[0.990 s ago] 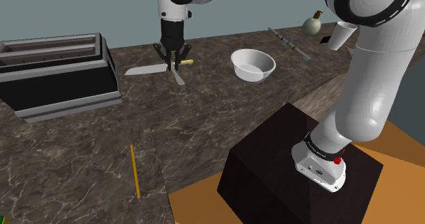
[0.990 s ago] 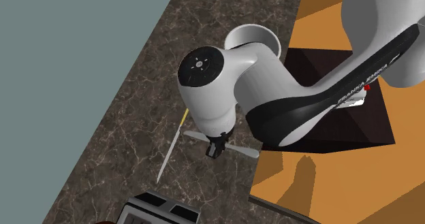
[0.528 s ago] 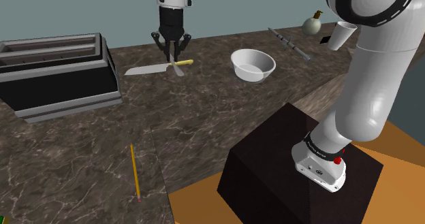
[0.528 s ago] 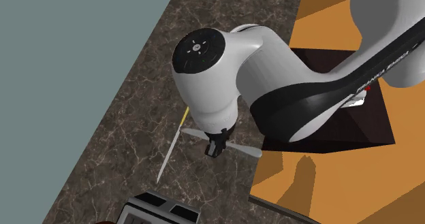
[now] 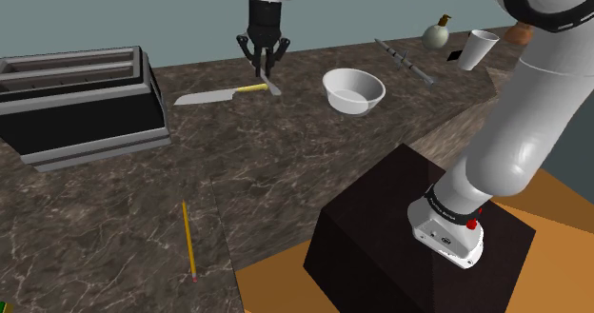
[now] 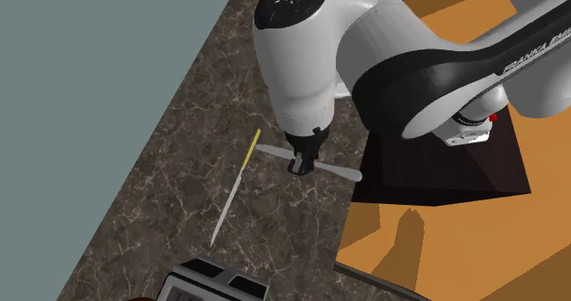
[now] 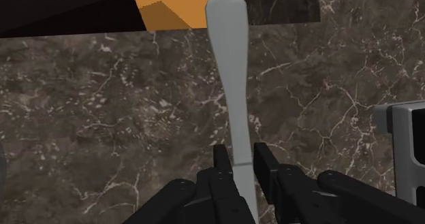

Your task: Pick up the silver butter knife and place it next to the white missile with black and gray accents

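Dark veined stone counter [image 5: 95, 197] carries everything. The gripper [image 5: 264, 66] hangs over its far side, fingers clamped across the silver butter knife [image 7: 229, 73], which seems lifted clear of the surface. In the shoulder view the missile [image 5: 405, 62] lies at the gripper's 3 o'clock, beyond the white bowl [image 5: 353, 90], its long axis running 11 to 5.

Shoulder view overlooks the countertop [image 5: 95, 216] from beside the stand [image 5: 381, 216] — second exterior, nearly overhead, shares it; wrist close above.
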